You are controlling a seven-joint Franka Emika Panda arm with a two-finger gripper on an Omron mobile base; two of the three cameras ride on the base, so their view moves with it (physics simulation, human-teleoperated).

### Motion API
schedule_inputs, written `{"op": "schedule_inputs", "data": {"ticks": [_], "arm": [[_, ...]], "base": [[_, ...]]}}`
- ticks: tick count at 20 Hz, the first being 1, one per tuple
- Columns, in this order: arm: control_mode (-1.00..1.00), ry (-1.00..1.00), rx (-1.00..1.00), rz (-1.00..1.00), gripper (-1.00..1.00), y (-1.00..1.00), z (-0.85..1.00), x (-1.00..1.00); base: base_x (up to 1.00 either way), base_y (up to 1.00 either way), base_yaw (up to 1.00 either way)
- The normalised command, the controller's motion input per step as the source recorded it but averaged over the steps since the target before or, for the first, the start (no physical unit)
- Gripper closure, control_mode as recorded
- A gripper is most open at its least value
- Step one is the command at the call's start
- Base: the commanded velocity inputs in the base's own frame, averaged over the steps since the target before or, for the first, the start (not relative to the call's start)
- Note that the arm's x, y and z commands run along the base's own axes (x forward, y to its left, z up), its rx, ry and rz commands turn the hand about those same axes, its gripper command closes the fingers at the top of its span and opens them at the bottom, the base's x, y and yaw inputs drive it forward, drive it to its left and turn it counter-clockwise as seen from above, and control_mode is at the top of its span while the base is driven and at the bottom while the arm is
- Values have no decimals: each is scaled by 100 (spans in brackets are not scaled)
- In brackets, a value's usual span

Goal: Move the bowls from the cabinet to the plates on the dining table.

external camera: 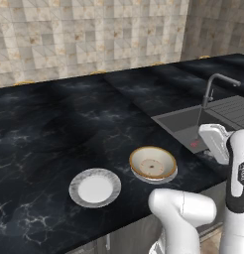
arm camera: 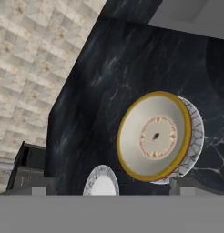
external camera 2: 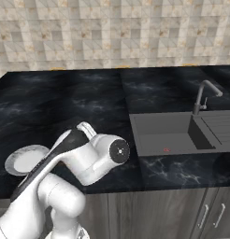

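Note:
A cream bowl [external camera: 152, 162] with an orange-tan rim and ringed centre rests on one grey-rimmed plate [external camera: 166, 176] near the front edge of the black dining table [external camera: 54, 129]. To its left lies a second plate [external camera: 94, 187] with a bare white centre. My gripper [external camera: 215, 141] hangs to the right of the bowl and above it, clear of it. In the hand view the bowl [arm camera: 155, 135] sits on its plate [arm camera: 196, 132], the other plate [arm camera: 102, 182] lies beside it, and my gripper [arm camera: 109, 189] stands open with nothing between its fingertips. The inside of the cabinet is out of view.
A grey inset sink [external camera: 186, 124] with a metal tap [external camera: 212, 89] lies just right of the bowl. A tiled wall [external camera: 89, 34] backs the table. Low grey cabinet doors [external camera 2: 182, 210] run under the table's front edge. My own arm [external camera 2: 84, 154] covers part of the left plate [external camera 2: 25, 158].

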Motion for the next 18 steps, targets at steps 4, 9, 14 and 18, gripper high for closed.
{"op": "schedule_inputs", "data": {"ticks": [4,9,14,18], "arm": [[-100,0,-4,0,-100,48,100,-79],[-100,-2,-11,0,-100,51,100,-75],[-100,-2,-23,0,-100,37,82,-71],[-100,0,-27,0,-100,18,70,-65]], "base": [[0,0,0],[0,0,0],[0,0,0],[0,0,0]]}}
